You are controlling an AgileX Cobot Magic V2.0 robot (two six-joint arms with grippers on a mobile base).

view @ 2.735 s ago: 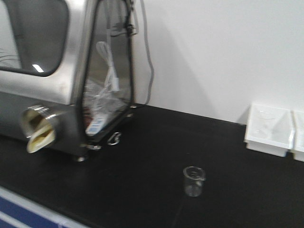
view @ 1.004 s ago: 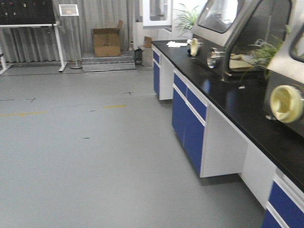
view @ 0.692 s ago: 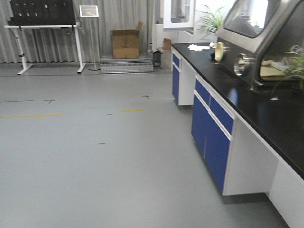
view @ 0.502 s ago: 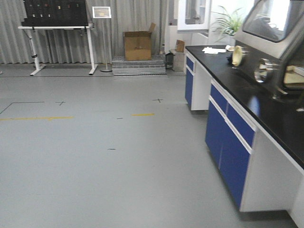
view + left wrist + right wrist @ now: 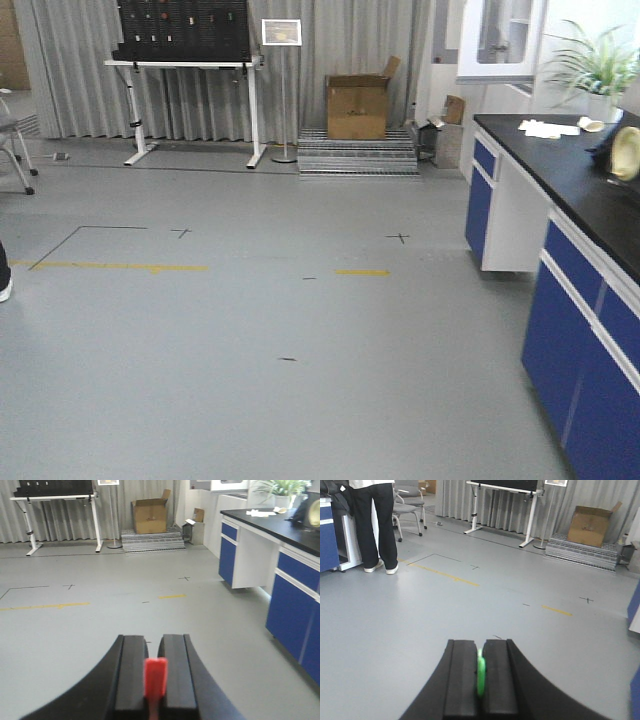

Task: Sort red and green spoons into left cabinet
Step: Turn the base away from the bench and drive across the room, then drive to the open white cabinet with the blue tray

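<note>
Grey floor [image 5: 250, 400] fills most of the front view, with a yellow tape line [image 5: 120, 266] at mid left. Upper left: black panel board [image 5: 183, 28] on a white stand, framed sign [image 5: 281, 32] on a pole just beside it, grey curtain [image 5: 70, 70] behind. Top centre: open cardboard box [image 5: 357, 105] on a low ribbed platform [image 5: 357, 153]. Right edge: blue-fronted bench [image 5: 575, 330] with black surface [image 5: 580, 190], potted plant [image 5: 598, 65] and white papers [image 5: 545, 128] at its far end. Right wrist view, upper left: person in black trousers [image 5: 375, 520], chair [image 5: 407, 507] behind.

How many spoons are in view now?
2: red spoon between the fingers of the left gripper; green spoon between those of the right gripper; both mostly hidden.
</note>
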